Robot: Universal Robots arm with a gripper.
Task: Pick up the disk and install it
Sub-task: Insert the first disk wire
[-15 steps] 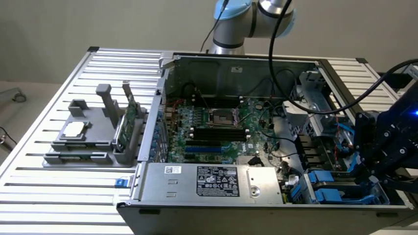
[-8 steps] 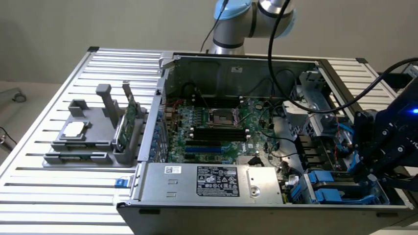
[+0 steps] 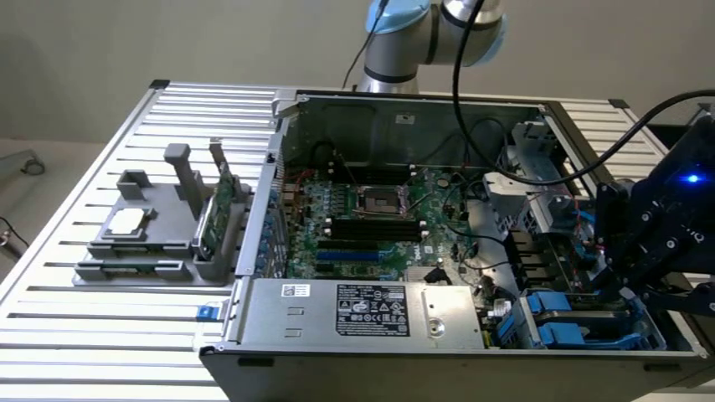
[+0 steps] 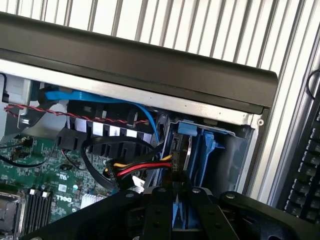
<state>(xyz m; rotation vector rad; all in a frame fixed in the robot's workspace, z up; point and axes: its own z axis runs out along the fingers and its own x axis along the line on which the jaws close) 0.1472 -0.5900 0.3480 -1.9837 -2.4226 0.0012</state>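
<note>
On the exterior view I have a ribbed metal table (image 3: 67,276) in front of a plain pale wall. An open case (image 3: 447,352) lies flat on it, motherboard (image 3: 369,218) facing up. A grey fixture (image 3: 156,251) stands on the slats to the exterior view's left, well apart from where I'm working. The arm (image 3: 403,33) rises behind the case. My claw (image 3: 628,289) hangs low at the exterior view's right, over the bay (image 3: 558,322) in the near corner, where blue plastic shows. From here I cannot tell which blue piece is which.

On the wrist view the same slats run beyond the case's dark top wall (image 4: 150,65), and what looks like a black keyboard (image 4: 305,175) lies outside the case. The disk (image 4: 186,150) sits in the corner bay, stood on its thin edge, flat faces turned sideways. Its long axis runs straight away from the claw toward that dark wall, with the blue frame capping the far end. The two black fingers (image 4: 160,210) stand close together with a strip of blue between them. So the claw is clenched on the near end of the disk. A red, yellow and black cable (image 4: 145,167) reaches in just beside it, and a blue cable (image 4: 100,100) loops across above
</note>
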